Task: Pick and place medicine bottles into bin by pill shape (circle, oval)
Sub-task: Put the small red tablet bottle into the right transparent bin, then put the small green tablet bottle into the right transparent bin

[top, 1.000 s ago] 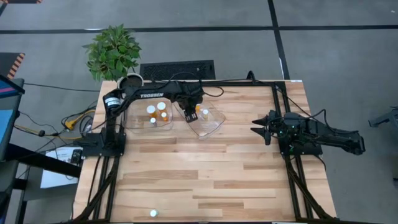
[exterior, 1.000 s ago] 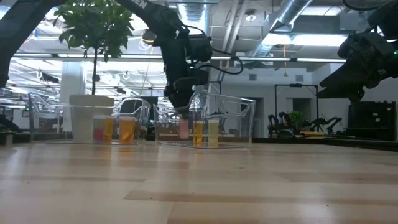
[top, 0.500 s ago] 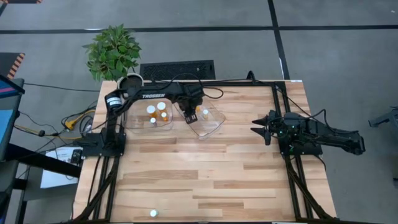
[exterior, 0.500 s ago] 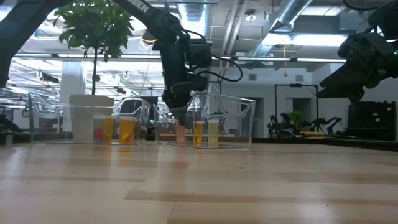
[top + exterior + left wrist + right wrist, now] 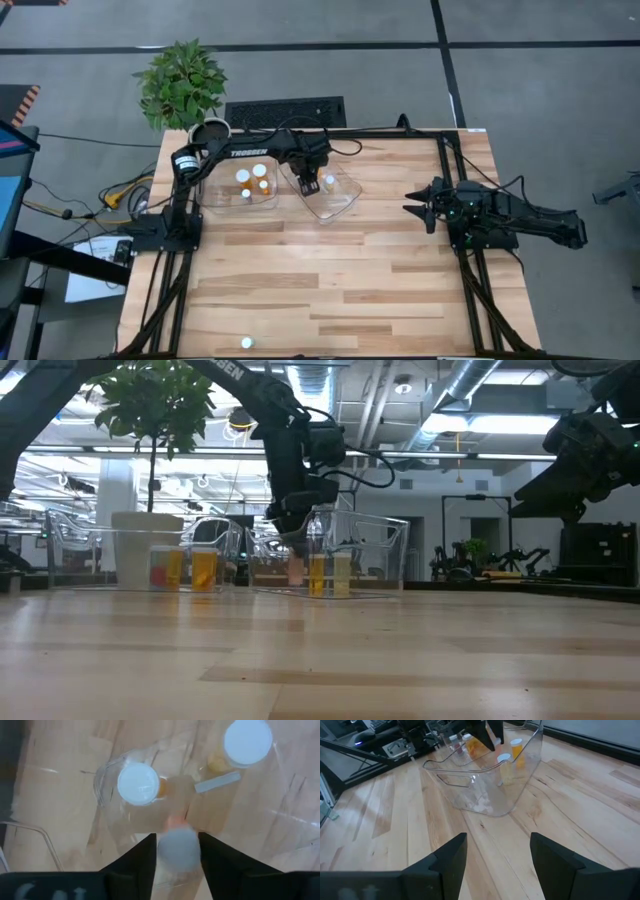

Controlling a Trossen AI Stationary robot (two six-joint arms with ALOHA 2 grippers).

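One lone medicine bottle [image 5: 246,342] waits at the near edge of the bench [image 5: 330,270], well apart from everything else. On the right side, the right pincer [image 5: 414,207] hangs idle above the boards, fingers spread. At the far end, the left pincer [image 5: 177,851] hovers inside the right-hand clear tub [image 5: 340,201]. Its fingers have just begun to part around the white-capped bottle [image 5: 178,848] between them, so this looks like a release. Compared with a second ago, the arm has barely moved. The left-hand tub [image 5: 222,196] already holds four bottles.
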